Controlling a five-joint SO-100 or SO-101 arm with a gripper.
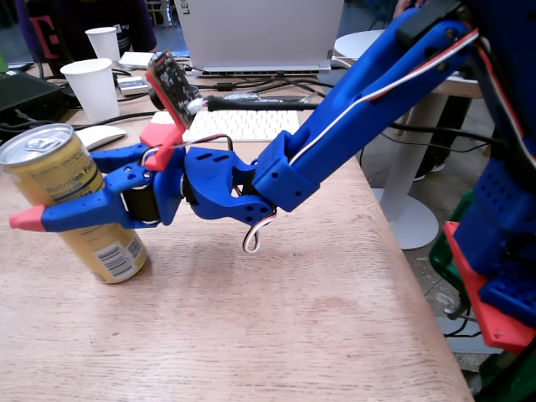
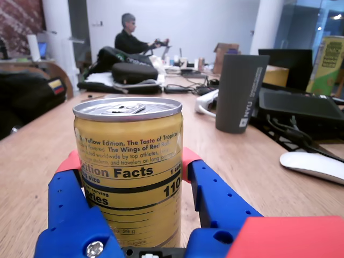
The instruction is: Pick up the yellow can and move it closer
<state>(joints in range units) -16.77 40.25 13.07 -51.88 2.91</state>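
Yellow can [image 1: 71,201]: tall, slim, silver pull-tab top, label with barcode near its base. It stands upright on the wooden table [image 1: 276,318] near the left edge of the fixed view, lower edge touching the tabletop. In the wrist view the can [image 2: 129,177] fills the centre, nutrition label facing the camera.

Gripper [image 1: 63,188]: blue, red-tipped fingers [image 2: 189,161], clasped around the can's middle, one finger on each side.

Arm [image 1: 352,109]: blue, with white cable, reaching in from the right of the fixed view.

Behind, fixed view: two white paper cups [image 1: 92,88], white keyboard [image 1: 243,124], laptop [image 1: 260,33].

Wrist view: grey tumbler [image 2: 239,91], white mouse [image 2: 314,165], seated person [image 2: 131,40] far back.
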